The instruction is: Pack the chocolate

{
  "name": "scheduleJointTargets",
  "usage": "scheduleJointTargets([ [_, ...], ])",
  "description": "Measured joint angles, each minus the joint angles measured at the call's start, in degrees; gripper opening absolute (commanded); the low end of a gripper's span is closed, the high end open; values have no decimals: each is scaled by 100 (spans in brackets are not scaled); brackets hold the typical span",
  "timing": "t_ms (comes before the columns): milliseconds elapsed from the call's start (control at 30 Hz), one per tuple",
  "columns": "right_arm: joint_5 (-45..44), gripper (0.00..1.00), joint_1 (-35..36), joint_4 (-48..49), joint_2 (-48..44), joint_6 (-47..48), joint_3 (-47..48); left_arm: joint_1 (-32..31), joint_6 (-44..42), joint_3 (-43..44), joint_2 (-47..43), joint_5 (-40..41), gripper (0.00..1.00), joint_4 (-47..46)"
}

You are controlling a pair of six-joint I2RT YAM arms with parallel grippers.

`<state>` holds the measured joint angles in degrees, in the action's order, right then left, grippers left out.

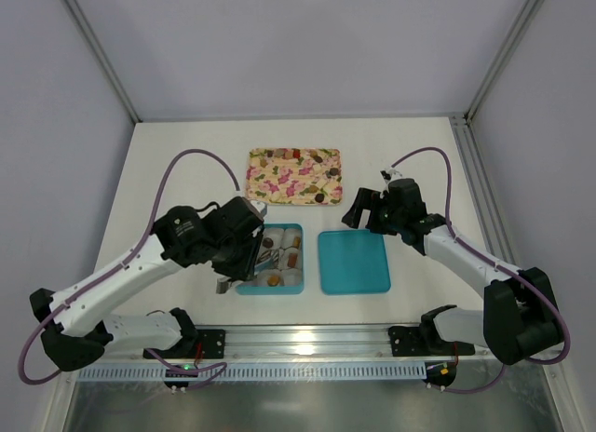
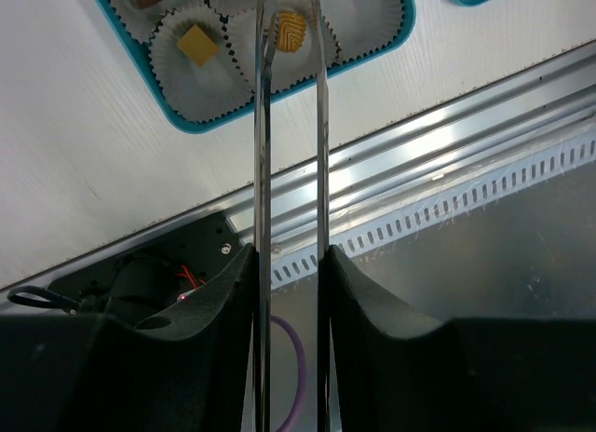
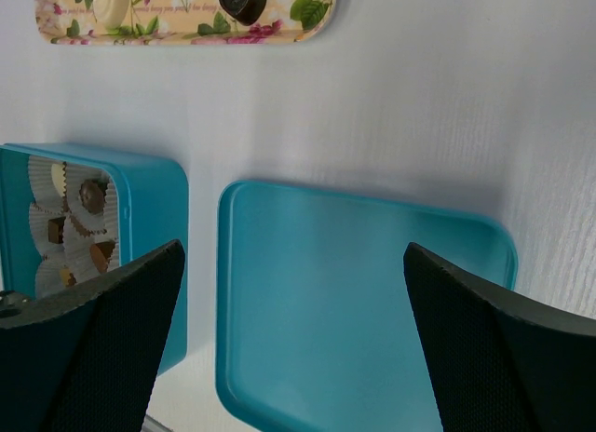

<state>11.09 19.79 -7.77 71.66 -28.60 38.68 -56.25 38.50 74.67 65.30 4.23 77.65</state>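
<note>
Left tool (image 2: 287,255) holds tweezers (image 2: 321,125) over box (image 1: 296,229) (lid (image 1: 353,262) beside).

1. Start at the box (image 1: 300,231): you'll see smooth teal plastic with a soft sheen. The lid (image 3: 354,292) just right of it looks the same.
2. Inside the box, the cups (image 2: 186,87) are thin, pleated white paper, matt.
3. One chocolate (image 2: 291,30) in the box is tan with a ridged, matt top.
4. The tongs (image 2: 321,171) over the box are bright polished metal.
5. Beyond the box, the tray (image 3: 168,27) is glossy, with printed flowers.
6. The table (image 3: 466,106) under the box is white, matt and finely grained.
7. The right gripper (image 3: 293,250) has matt black fingers (image 3: 494,357) with a fine mesh texture.
</note>
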Motion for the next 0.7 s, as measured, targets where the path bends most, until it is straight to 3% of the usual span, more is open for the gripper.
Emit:
scheduleJointTargets([
  [300, 55, 100, 0, -160, -129, 48, 46, 306, -103, 874, 544, 619, 34, 20],
  [700, 341, 100, 0, -372, -424, 232, 238, 3552, -986, 1523, 2070, 951, 36, -756],
])
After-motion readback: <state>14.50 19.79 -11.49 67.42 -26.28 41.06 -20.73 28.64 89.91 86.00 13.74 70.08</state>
